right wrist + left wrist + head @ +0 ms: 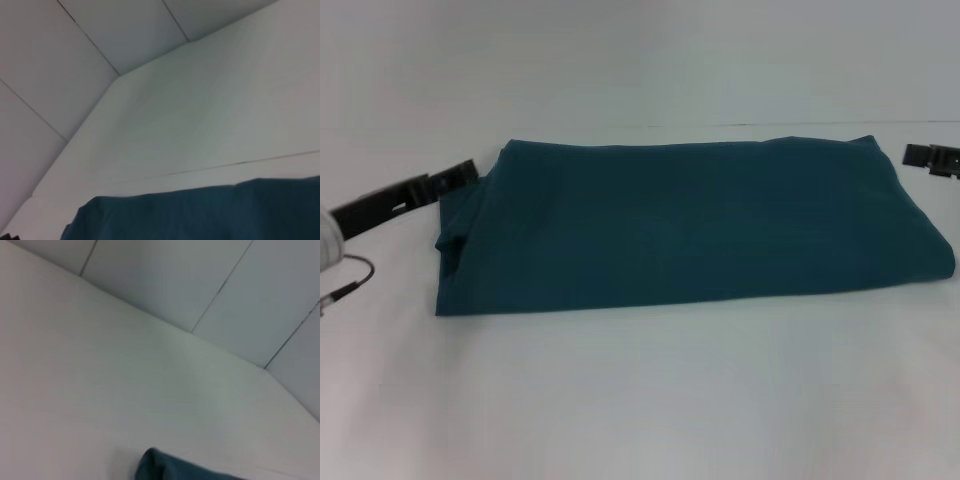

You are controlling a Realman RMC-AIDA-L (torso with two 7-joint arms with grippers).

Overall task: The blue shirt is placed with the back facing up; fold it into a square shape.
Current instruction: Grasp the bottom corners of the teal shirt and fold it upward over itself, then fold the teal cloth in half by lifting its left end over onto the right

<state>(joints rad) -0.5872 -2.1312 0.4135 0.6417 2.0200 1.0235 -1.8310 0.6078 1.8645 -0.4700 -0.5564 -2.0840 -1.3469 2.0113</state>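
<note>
The blue shirt (690, 225) lies folded into a wide flat rectangle across the middle of the white table, plain side up, with no lettering showing. My left gripper (455, 178) sits at the shirt's left edge, its dark fingers reaching toward the far left corner. At the far right edge of the head view, my right gripper (932, 158) is just beyond the shirt's far right corner. A corner of the shirt (170, 467) shows in the left wrist view, and a broad stretch of the shirt (210, 212) in the right wrist view.
The white table (640, 400) spreads out in front of the shirt. A pale panelled wall (100, 35) rises behind the table. A thin cable (350, 275) loops beside my left arm.
</note>
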